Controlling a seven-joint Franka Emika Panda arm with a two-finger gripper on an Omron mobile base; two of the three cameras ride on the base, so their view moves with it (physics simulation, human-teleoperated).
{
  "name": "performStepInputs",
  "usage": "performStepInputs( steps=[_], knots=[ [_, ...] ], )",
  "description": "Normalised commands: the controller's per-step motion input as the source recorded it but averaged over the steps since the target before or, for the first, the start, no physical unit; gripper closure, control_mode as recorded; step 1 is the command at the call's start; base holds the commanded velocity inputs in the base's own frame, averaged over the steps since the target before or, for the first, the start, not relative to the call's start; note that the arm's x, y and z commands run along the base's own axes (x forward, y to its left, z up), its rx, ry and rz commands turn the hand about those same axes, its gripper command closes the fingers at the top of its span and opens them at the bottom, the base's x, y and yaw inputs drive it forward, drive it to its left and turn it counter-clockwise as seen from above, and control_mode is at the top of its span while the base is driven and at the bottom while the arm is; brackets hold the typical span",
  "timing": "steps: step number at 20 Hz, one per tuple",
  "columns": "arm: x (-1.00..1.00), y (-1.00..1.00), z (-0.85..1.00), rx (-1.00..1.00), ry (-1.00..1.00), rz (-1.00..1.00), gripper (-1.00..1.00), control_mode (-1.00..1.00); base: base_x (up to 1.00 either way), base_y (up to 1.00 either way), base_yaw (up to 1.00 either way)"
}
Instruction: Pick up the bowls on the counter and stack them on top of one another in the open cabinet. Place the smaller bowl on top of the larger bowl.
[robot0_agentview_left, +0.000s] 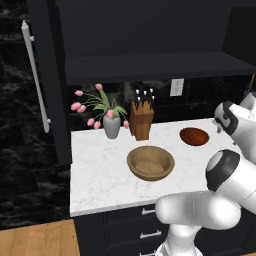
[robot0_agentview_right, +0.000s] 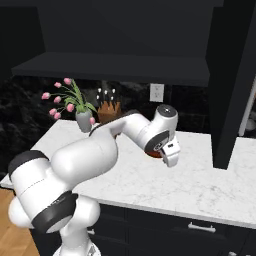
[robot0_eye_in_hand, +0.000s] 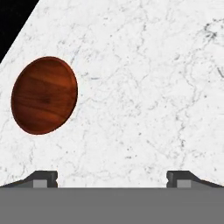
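The wide tan wooden larger bowl sits mid-counter on the white marble counter. The small glossy reddish-brown bowl rests further right, near the back. In the hand view this smaller bowl lies to the left of my gripper, whose fingertips stand wide apart over bare marble, holding nothing. In the right base view the gripper hovers just above the counter, with a sliver of the smaller bowl behind it. The open cabinet's shelf is bare above.
A grey vase of pink tulips and a wooden knife block stand at the back of the counter. The cabinet door with its long silver handle hangs open at the left. A dark panel rises at the counter's right.
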Motion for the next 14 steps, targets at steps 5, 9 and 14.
performStepInputs(
  steps=[5,9,14],
  knots=[
    [0.01,-0.01,-0.10,0.04,0.02,-0.02,-1.00,-1.00,0.00,0.00,0.00],
    [0.19,0.17,-0.18,0.05,0.06,0.00,-1.00,-1.00,0.00,0.00,0.00],
    [0.34,0.27,-0.31,0.03,0.07,-0.01,-1.00,-1.00,0.00,0.00,0.00]
  ],
)
